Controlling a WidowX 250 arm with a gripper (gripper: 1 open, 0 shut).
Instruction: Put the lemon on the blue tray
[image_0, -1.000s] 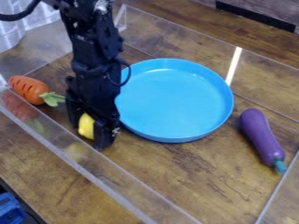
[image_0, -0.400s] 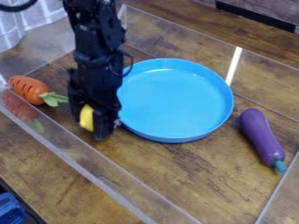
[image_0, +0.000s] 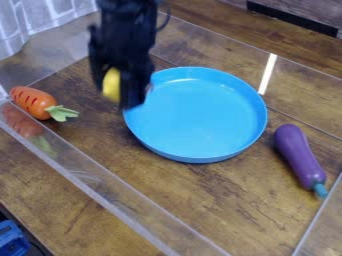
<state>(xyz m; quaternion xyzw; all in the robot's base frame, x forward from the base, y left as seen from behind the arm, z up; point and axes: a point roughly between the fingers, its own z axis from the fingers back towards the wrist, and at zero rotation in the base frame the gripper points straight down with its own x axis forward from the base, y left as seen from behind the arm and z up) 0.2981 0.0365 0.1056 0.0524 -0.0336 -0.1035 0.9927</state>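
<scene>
camera view: gripper (image_0: 118, 88) blurred, pointing down, raised above the table (image_0: 160, 200) | fingers clenched on the lemon (image_0: 112, 82), which shows yellow between them | lemon in the air at the left rim of the blue tray (image_0: 201, 115) | carrot (image_0: 35, 101) left, eggplant (image_0: 299, 155) right, both on the table

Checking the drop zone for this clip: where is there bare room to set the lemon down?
The blue tray is bare all over its inside. Bare wood also lies in front of the tray, between carrot and eggplant. It is crowded at the tray's left rim, where the gripper holds the lemon above the table.
</scene>
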